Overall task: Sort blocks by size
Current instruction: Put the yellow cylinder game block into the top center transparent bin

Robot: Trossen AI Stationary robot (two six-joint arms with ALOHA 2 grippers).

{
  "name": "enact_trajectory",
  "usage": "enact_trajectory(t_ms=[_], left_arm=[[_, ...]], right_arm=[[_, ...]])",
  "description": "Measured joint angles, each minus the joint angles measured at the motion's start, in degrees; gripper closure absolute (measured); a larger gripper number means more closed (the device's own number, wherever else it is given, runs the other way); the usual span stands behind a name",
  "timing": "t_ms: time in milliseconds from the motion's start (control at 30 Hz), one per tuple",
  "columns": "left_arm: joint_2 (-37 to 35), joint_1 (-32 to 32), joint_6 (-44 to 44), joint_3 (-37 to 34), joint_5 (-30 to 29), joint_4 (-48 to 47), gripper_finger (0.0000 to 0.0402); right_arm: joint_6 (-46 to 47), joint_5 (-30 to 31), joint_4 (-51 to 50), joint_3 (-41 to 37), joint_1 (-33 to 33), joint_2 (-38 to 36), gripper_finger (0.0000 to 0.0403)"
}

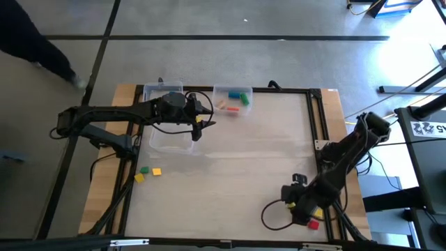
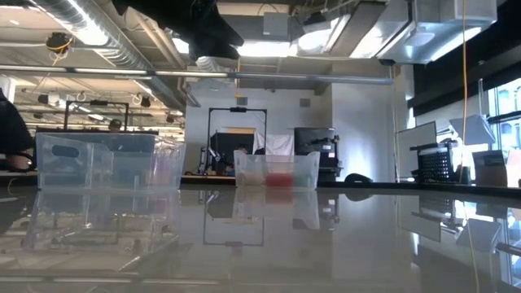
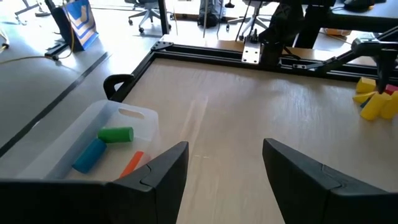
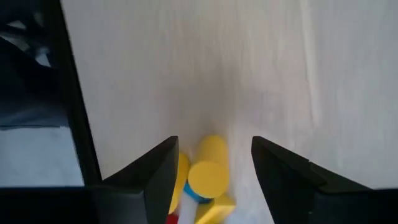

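A small heap of blocks lies at the table's near right corner: a yellow cylinder (image 4: 208, 171), more yellow blocks (image 4: 219, 206), a blue one (image 4: 194, 194) and a red one (image 1: 313, 224). My right gripper (image 4: 214, 143) hangs open right over this heap, pointing steeply down, with the yellow cylinder showing between its fingers. My left gripper (image 3: 224, 168) is open with nothing in it, above a clear bin (image 1: 171, 137) at the far left. A second clear bin (image 3: 134, 117) holds a green (image 3: 115, 134), a blue (image 3: 89, 155) and an orange block (image 3: 131, 163). Three more blocks (image 1: 148, 173) lie at the left.
A black frame rail (image 1: 315, 125) runs along the table's right side, close to the right arm (image 1: 348, 150). A cable loops in the air beside the right gripper. The middle of the table (image 1: 244, 160) is bare. A person's leg (image 1: 35, 42) shows on the floor beyond the table.
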Motion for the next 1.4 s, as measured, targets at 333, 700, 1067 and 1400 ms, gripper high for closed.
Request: enact_trajectory(t_ms=[333,700,1067,1400], left_arm=[[0.0,0.0,0.0,0.0,0.0,0.0,0.0196],[0.0,0.0,0.53,0.0,-0.01,-0.04,0.0196],[0.0,0.0,1.18,0.0,0.0,-0.04,0.0196],[0.0,0.0,1.55,0.0,0.0,-0.04,0.0196]], right_arm=[[5.61,-4.95,-2.23,0.0,1.27,3.04,0.0194],[5.82,-7.87,-2.19,0.0,1.14,6.44,0.0194],[5.6,-7.89,-1.95,-1.68,1.14,7.65,0.0194],[5.14,-7.89,3.51,-5.72,1.12,7.65,0.0194]])
